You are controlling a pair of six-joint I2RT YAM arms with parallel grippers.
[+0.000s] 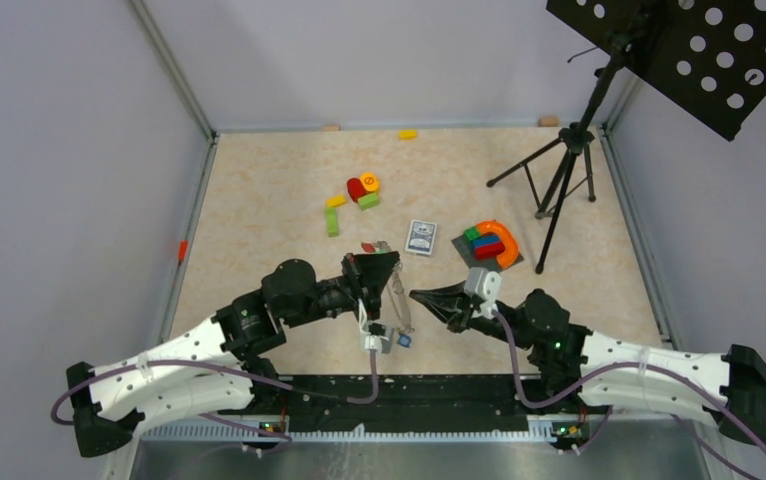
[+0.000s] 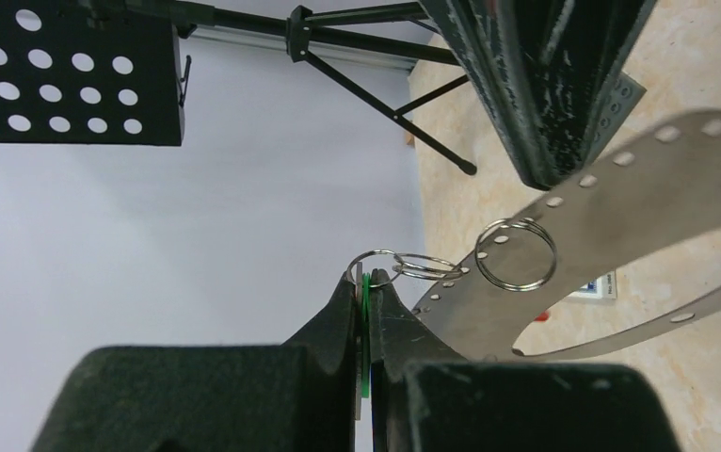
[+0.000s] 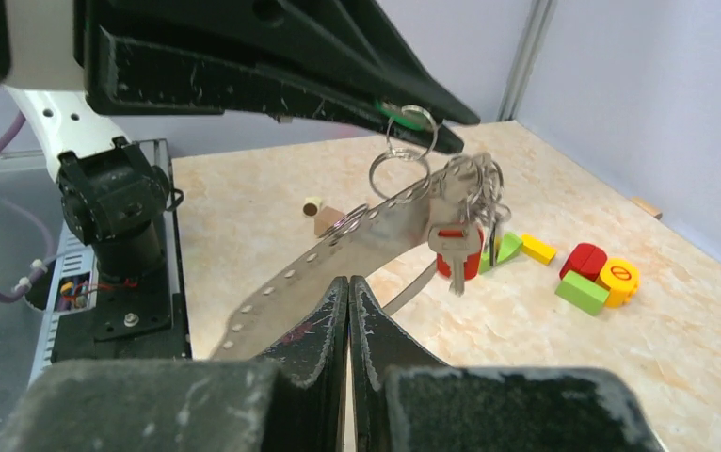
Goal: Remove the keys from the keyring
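My left gripper (image 2: 367,275) is shut on a key with a green tag (image 2: 365,311), seen edge-on between its fingers. Two small split rings (image 2: 517,254) link that key to the keyring (image 2: 620,188), a wide grey perforated metal loop that hangs in the air. More keys (image 3: 455,247), one with a red tag, dangle in a bunch from the keyring (image 3: 366,240). My right gripper (image 3: 349,280) is shut with nothing between its fingers, its tips just short of the band. From above, the left gripper (image 1: 391,262) and right gripper (image 1: 414,294) face each other across the keyring (image 1: 400,300).
Coloured toy blocks (image 1: 362,190) and a green block (image 1: 332,222) lie behind the grippers. A playing-card box (image 1: 420,237) and a grey plate (image 1: 464,250) with an orange arch stand beside them. A black tripod (image 1: 559,180) with a perforated panel (image 1: 699,50) occupies the back right.
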